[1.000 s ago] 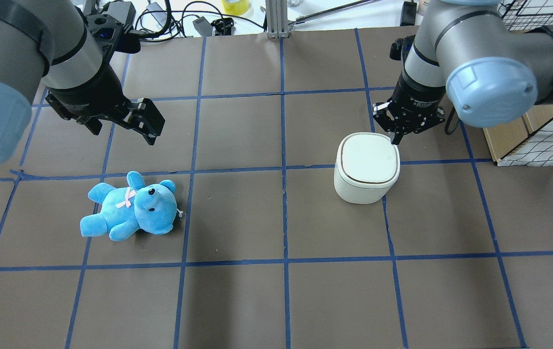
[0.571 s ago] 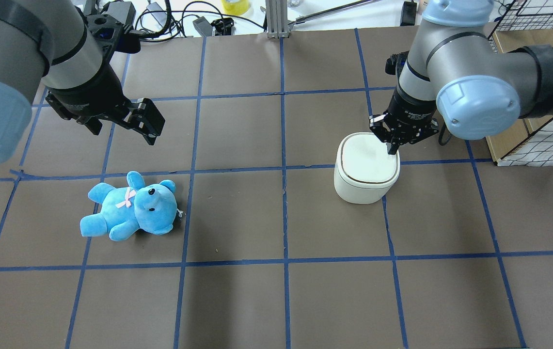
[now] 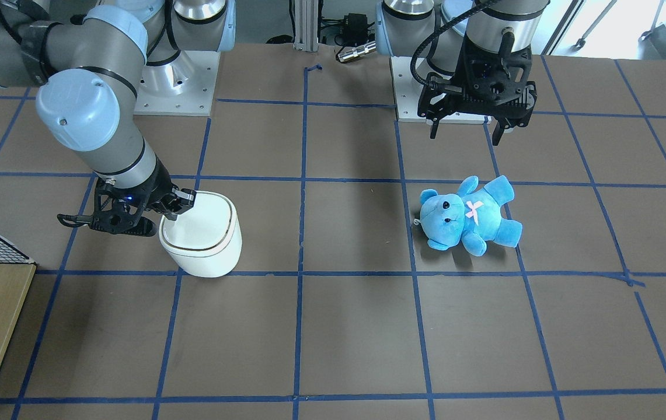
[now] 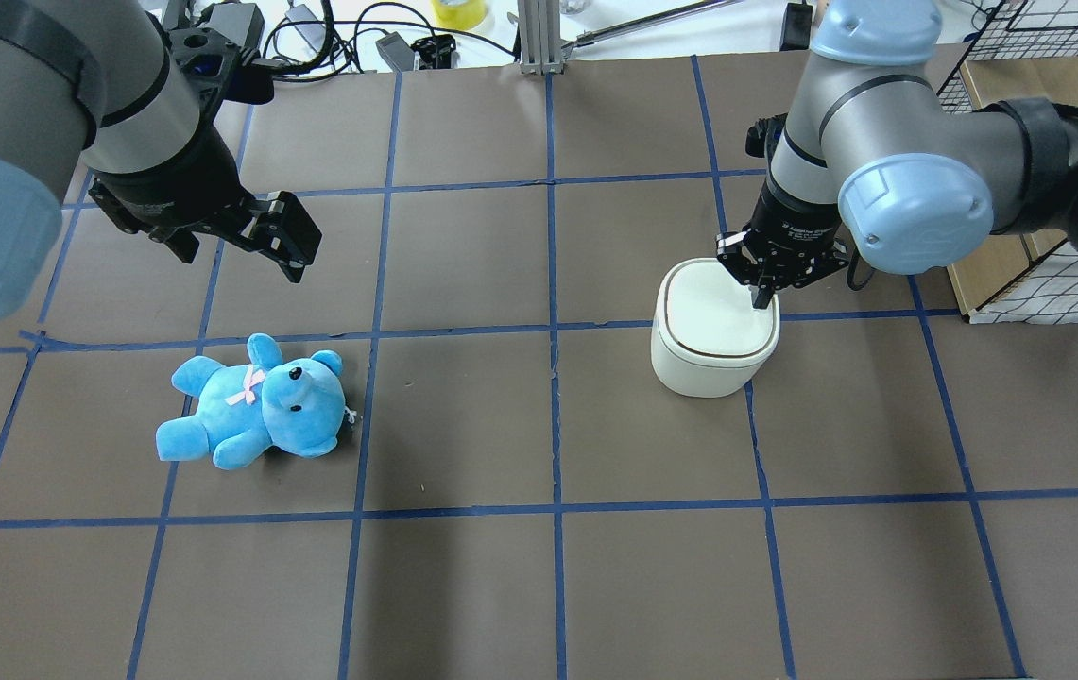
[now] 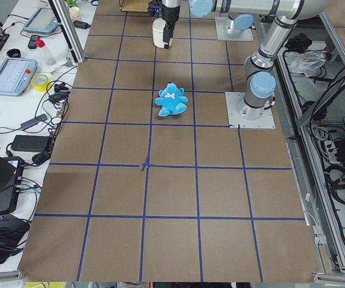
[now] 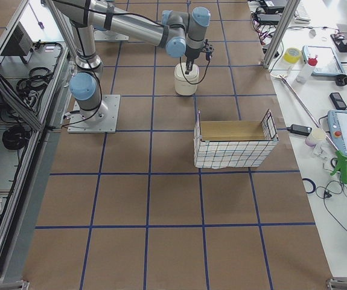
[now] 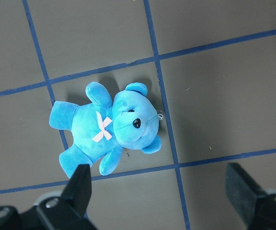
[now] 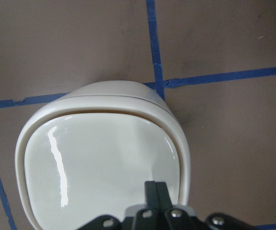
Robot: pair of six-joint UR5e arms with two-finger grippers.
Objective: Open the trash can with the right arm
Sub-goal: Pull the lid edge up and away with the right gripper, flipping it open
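Note:
The white trash can [image 4: 710, 336] stands right of centre, and its lid lies flat in the dark seam. It also shows in the front-facing view [image 3: 201, 242] and the right wrist view [image 8: 99, 163]. My right gripper [image 4: 762, 300] is shut. Its joined fingertips [image 8: 155, 189] rest on the lid near the can's far right corner, also seen from the front [image 3: 180, 205]. My left gripper [image 4: 241, 250] is open and empty. It hangs above the table behind a blue teddy bear [image 4: 255, 406], which the left wrist view [image 7: 109, 127] shows lying on its back.
A wire basket lined with cardboard [image 4: 1049, 274] stands to the right of the trash can, close to my right arm's elbow. Cables and devices [image 4: 331, 38] lie along the far table edge beside an aluminium post [image 4: 539, 38].
My right gripper has moved from just beyond the can's far right corner onto the lid and come down. The left arm, the bear and the can have not moved.

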